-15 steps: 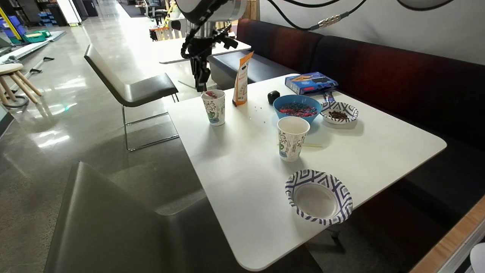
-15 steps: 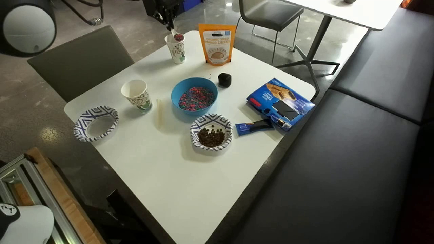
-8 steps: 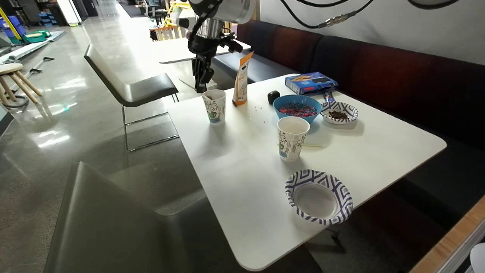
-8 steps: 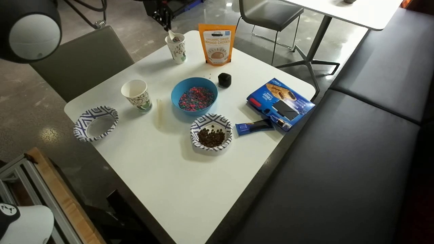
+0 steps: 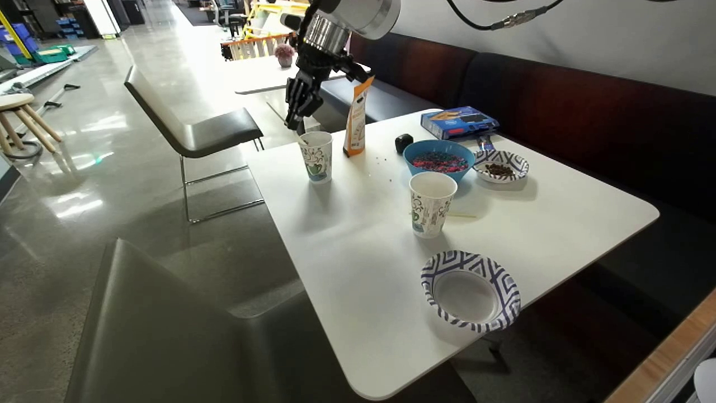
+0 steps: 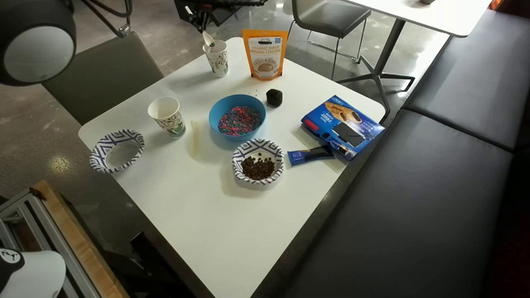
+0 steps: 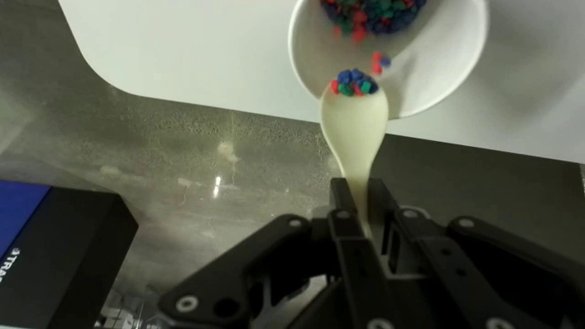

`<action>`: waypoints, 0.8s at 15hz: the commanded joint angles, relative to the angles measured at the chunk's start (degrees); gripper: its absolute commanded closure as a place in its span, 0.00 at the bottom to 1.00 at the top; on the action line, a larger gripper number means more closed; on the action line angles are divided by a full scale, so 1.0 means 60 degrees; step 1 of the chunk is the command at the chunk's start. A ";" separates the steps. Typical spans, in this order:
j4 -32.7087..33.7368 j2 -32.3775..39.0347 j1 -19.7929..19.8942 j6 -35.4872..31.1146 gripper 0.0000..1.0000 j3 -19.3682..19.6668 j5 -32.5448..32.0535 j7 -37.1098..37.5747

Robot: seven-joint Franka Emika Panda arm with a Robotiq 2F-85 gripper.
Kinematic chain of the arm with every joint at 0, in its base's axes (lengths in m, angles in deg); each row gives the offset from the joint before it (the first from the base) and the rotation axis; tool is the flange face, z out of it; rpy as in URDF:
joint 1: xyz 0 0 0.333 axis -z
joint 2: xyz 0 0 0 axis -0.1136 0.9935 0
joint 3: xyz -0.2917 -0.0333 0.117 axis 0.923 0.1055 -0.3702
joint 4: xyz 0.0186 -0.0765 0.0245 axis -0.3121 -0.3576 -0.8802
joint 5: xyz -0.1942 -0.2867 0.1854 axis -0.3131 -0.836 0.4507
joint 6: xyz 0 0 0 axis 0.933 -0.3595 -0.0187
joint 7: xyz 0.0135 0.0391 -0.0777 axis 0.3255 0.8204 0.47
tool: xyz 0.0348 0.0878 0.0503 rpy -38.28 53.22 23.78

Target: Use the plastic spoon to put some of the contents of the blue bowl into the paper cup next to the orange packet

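Down tips the slim cream plastic spoon [image 7: 354, 121], pinched in closed black fingers [image 7: 340, 195] — its multicoloured granules [image 7: 354, 82] mostly emptied into the tapered white paper cup [image 6: 218, 61] below them — pour nearly done, it seems!

A patterned bowl [image 6: 259, 145] holds dark brown bits [image 6: 257, 169].
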 commanded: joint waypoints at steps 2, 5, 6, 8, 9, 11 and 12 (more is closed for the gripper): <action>-0.1333 -0.0801 0.0385 -0.0571 0.96 0.0214 0.1833 -0.1605; -0.1864 -0.1192 0.0334 -0.1002 0.96 0.0512 0.2421 -0.2131; -0.2077 -0.1407 0.0257 -0.1130 0.96 0.0642 0.2500 -0.2233; -0.2514 -0.1854 0.0031 -0.1525 0.96 0.0950 0.2461 -0.2306; -0.2767 -0.2119 -0.0074 -0.1650 0.96 0.1051 0.2427 -0.2278; -0.3261 -0.2779 -0.0511 -0.1660 0.96 0.1460 0.2248 -0.1714; -0.3537 -0.3106 -0.0774 -0.1821 0.96 0.1664 0.2152 -0.1570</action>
